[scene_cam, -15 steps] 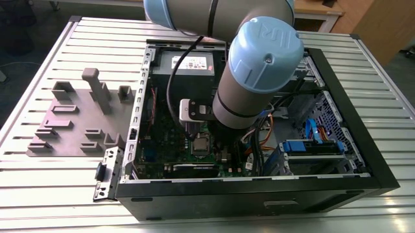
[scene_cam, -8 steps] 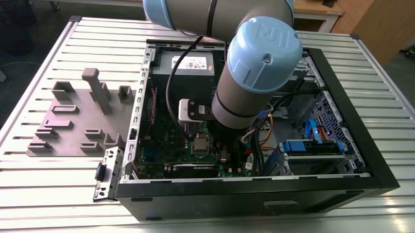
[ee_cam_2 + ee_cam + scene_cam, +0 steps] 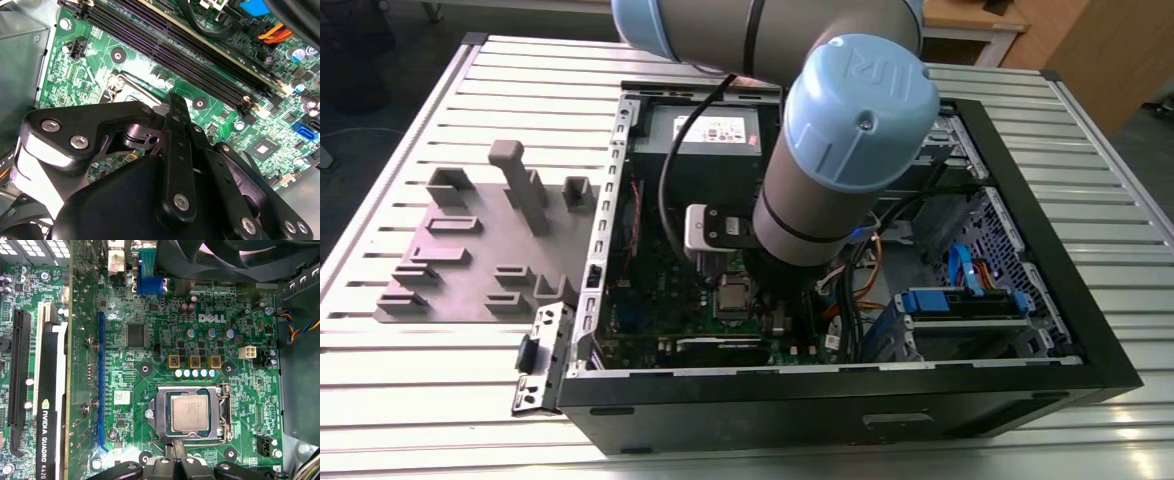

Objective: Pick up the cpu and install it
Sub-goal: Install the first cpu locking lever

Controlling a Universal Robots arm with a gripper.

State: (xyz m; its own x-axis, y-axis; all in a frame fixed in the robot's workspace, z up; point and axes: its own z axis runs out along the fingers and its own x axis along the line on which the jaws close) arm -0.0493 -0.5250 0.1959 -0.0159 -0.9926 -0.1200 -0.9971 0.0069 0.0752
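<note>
The cpu (image 3: 190, 412) is a small flat square with a dull silvery-grey top and a paler rim. It lies flat inside the socket frame (image 3: 160, 415) on the green board (image 3: 150, 347), with its edges square to the frame's sides. The gripper (image 3: 177, 461) sits just beside the frame and holds nothing (its jaws are drawn close together, with barely a gap between them).

There is one cpu and one socket frame. In the first wrist view a row of three square tan parts (image 3: 195, 361) stands near the frame. A row of five pale round caps (image 3: 195, 373) lies between those parts and the frame. One long blue slot (image 3: 101, 380) and one black card (image 3: 52, 405) lie well apart from the socket.

In the exterior view the single arm (image 3: 854, 130) reaches down through the open side of the computer case (image 3: 1047, 260). It passes between the grey box (image 3: 707, 130) and the blue drive bracket (image 3: 961, 300), with dark cables (image 3: 670, 190) close by its sides. Bare board rings the socket on every side. The case stands on a slatted table (image 3: 454, 400), and a grey fixture plate (image 3: 467, 260) lies toward the exterior view's left
</note>
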